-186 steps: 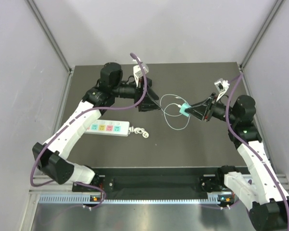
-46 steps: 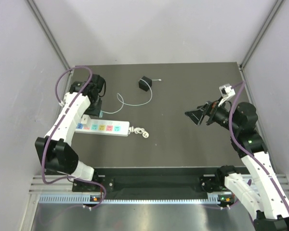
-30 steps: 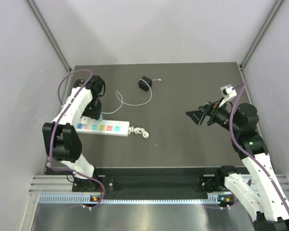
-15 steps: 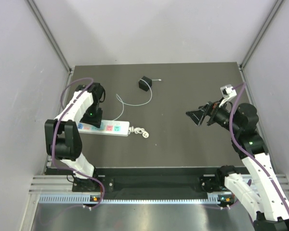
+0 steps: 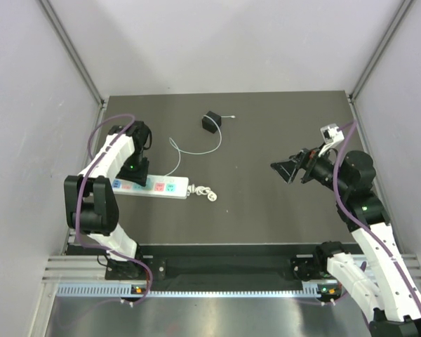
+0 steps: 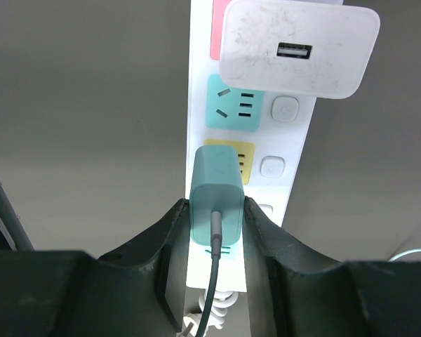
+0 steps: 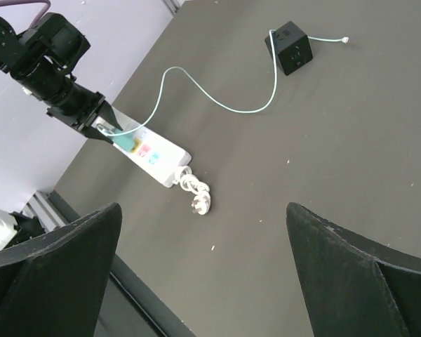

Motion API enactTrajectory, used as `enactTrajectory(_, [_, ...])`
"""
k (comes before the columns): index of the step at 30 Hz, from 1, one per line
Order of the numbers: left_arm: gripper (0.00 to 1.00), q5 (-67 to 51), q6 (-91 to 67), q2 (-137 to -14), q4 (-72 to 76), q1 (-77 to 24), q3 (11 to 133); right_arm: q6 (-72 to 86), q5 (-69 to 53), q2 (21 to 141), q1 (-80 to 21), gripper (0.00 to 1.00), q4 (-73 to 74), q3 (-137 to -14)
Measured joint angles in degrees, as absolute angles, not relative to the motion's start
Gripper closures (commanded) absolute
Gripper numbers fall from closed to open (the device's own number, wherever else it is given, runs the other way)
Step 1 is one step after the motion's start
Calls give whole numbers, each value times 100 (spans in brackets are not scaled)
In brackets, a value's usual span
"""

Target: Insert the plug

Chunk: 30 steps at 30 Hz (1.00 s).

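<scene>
The plug (image 6: 217,189) is a small teal block with a grey-green wire leaving its back. My left gripper (image 6: 216,207) is shut on it, one finger on each side. It stands over the yellow socket of the white power strip (image 6: 295,140); I cannot tell whether its pins are in. From above, the left gripper (image 5: 135,170) sits on the left part of the strip (image 5: 170,187). The pale wire (image 5: 196,151) curves back to a black cube (image 5: 211,121). My right gripper (image 5: 284,170) hangs open and empty above the table's right side.
A white USB charger (image 6: 298,50) fills the pink socket, and a teal socket (image 6: 233,112) lies between it and the plug. The strip's short coiled white cord (image 5: 203,192) lies at its right end. Grey walls close in the table on three sides.
The left gripper has moved a long way down to the strip with the plug in it and has been still for the last half second. The right arm has let go of the plug and drawn back a little.
</scene>
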State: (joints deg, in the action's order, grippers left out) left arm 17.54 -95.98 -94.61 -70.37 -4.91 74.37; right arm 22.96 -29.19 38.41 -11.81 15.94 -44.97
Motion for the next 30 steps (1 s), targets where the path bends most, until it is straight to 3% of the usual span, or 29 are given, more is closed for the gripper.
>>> enactTrajectory(30, [100, 1754, -9153, -9463, -6877, -478, 7824, 2338, -3085, 4600, -1181, 0, 1586, -4469])
